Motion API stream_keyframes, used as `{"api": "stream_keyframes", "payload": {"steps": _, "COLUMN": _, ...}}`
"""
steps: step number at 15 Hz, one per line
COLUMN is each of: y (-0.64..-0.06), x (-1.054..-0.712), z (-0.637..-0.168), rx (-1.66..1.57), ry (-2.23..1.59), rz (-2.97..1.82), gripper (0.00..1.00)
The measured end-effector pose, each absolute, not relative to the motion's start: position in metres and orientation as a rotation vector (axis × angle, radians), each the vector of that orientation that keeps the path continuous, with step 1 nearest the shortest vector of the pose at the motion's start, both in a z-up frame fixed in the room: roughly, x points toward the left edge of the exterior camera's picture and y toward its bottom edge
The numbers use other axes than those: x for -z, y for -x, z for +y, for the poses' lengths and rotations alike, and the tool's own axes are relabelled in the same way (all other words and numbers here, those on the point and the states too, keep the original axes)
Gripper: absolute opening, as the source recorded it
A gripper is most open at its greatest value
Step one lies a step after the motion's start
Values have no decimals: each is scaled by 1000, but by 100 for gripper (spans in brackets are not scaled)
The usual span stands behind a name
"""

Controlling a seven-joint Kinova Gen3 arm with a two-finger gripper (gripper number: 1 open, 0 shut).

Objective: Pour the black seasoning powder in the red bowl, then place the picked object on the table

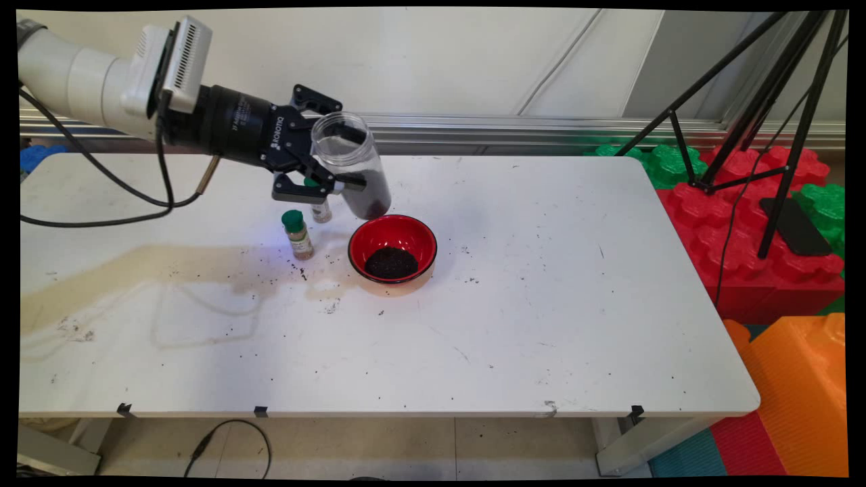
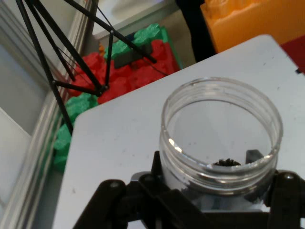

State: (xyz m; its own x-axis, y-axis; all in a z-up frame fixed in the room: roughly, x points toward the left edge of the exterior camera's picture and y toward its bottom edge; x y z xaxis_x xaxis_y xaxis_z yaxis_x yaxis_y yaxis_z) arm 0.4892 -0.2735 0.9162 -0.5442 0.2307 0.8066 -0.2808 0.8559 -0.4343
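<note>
Leftmost, a green-capped spice bottle (image 1: 297, 234) stands on the white bench (image 1: 541, 304); a second small bottle (image 1: 321, 210) stands at its 1 o'clock, partly hidden beneath the hand (image 1: 342, 157). That hand is clamped on a clear plastic jar (image 1: 353, 164), lidless and tilted, dark grains pooled in its lower end. At the jar's 5 o'clock sits a red bowl (image 1: 392, 247) of dark grains. The hand view looks into the jar's mouth (image 2: 220, 126), showing a few grains at the rim.
</note>
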Motion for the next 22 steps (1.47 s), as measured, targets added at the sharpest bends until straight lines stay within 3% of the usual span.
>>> {"api": "stream_keyframes", "payload": {"steps": 22, "y": -565, "x": -853, "z": -252, "rx": -263, "ry": -335, "rz": -2015, "gripper": 0}}
